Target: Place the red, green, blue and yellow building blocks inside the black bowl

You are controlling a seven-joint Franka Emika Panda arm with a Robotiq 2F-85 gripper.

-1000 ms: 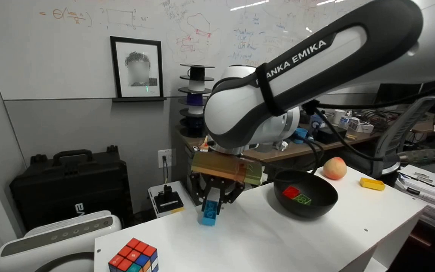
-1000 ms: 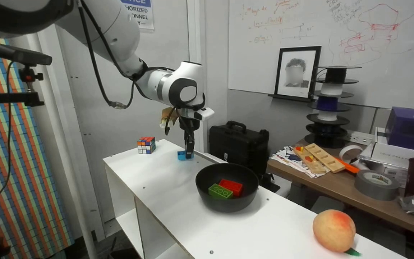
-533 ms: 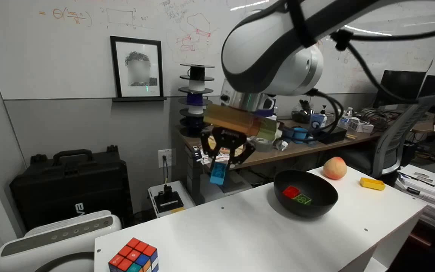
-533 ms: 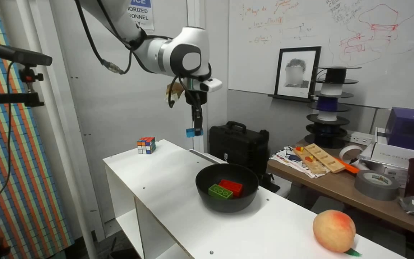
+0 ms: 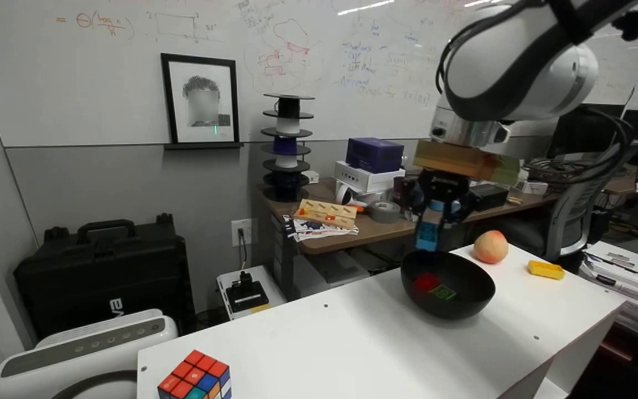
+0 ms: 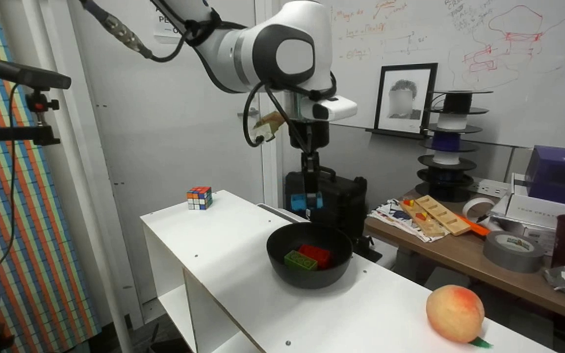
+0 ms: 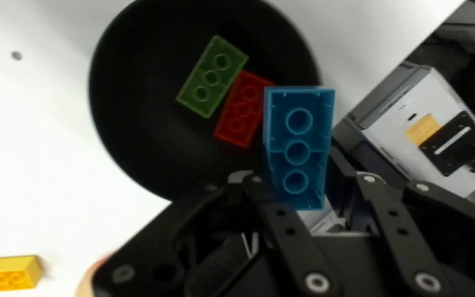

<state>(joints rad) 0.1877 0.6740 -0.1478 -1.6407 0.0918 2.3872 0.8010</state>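
The blue block [image 7: 297, 137] is pinched tight from both sides by the black gripper [image 7: 297, 181] and is held up in the air. Its hollow side, with three round rings in it, can be seen in the wrist view. The block is held higher than the black bowl [image 6: 304, 279], near the rim; it seems to be over the edge, but how far in cannot be told for sure. Inside the bowl, the green block [image 7: 212, 77] and the red block [image 7: 243, 109] are seen side by side at the bottom (little rings can be spotted in both of them, too). The yellow block [image 5: 546, 270] is seen outside the bowl, set well apart from it on top of the white table [image 5: 297, 354]. Near the yellow block, on the same table, a peach [image 5: 490, 247] can be seen, and its green leaf [image 6: 481, 343] is shown in an exterior view. At the other end of the table, well apart from the bowl, a puzzle cube [image 6: 199, 198] with bright colored squares can be spotted.
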